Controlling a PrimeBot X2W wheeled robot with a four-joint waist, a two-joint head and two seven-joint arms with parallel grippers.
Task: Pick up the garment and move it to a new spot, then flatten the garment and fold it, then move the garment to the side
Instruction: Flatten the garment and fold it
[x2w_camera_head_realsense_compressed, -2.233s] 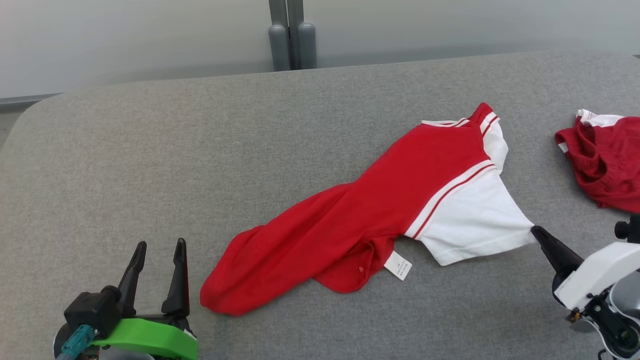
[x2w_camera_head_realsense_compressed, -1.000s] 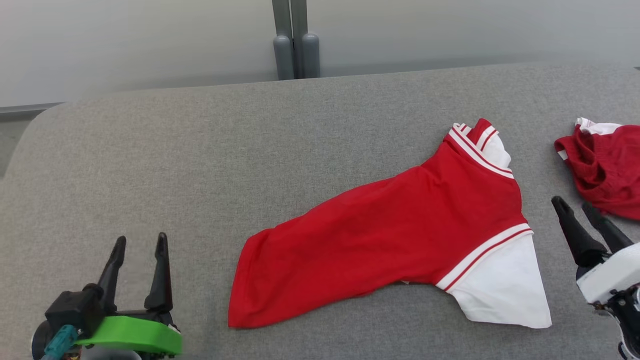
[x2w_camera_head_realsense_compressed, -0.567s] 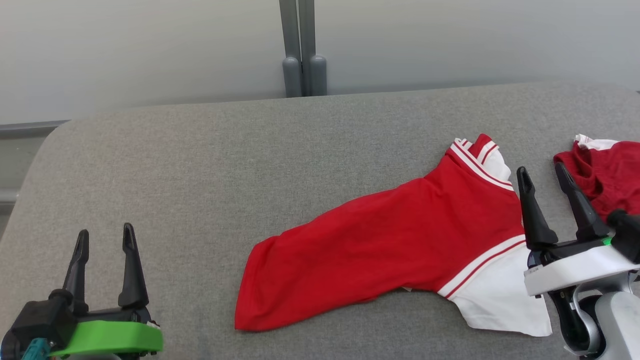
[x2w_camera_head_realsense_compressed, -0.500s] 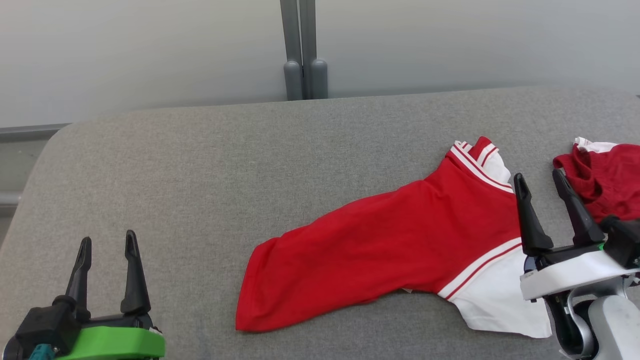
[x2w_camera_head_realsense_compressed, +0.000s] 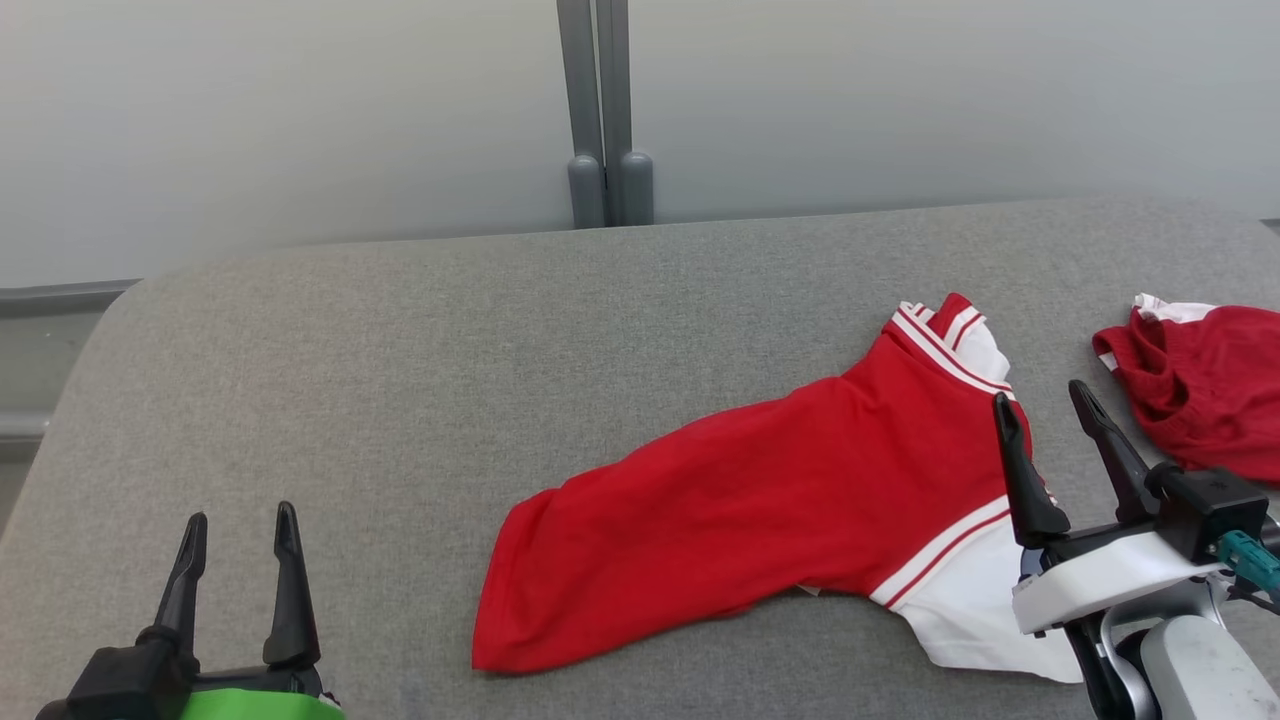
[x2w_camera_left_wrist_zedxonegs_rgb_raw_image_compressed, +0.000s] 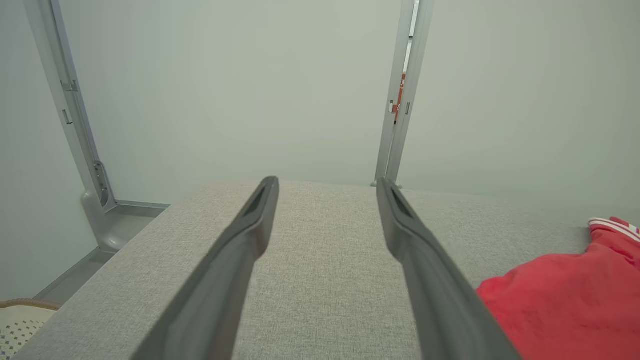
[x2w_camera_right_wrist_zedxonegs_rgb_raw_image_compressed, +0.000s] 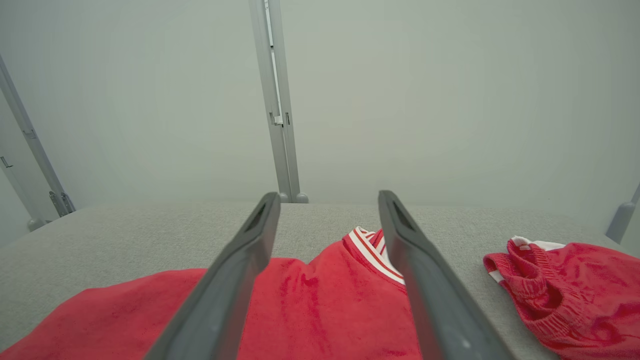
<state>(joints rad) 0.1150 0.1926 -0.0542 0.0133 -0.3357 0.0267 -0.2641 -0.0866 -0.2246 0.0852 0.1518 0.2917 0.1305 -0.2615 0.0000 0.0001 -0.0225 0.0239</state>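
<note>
As the red, white-sleeved fabric shirt (x2w_camera_head_realsense_compressed: 760, 500) lies skewed on the grey cloth surface (x2w_camera_head_realsense_compressed: 400, 350), right jaws hover open at its shoulder, likely to straighten it; left jaws idle, open.

Grey table (x2w_camera_head_realsense_compressed: 400, 350), red shirt (x2w_camera_head_realsense_compressed: 780, 490) (flat), red bundle (x2w_camera_head_realsense_compressed: 1200, 400)

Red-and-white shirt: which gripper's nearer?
Right. The right gripper is at the shirt's white-sleeve end, one finger overlapping it in the head view; the left gripper sits apart, off the hem end.
</note>
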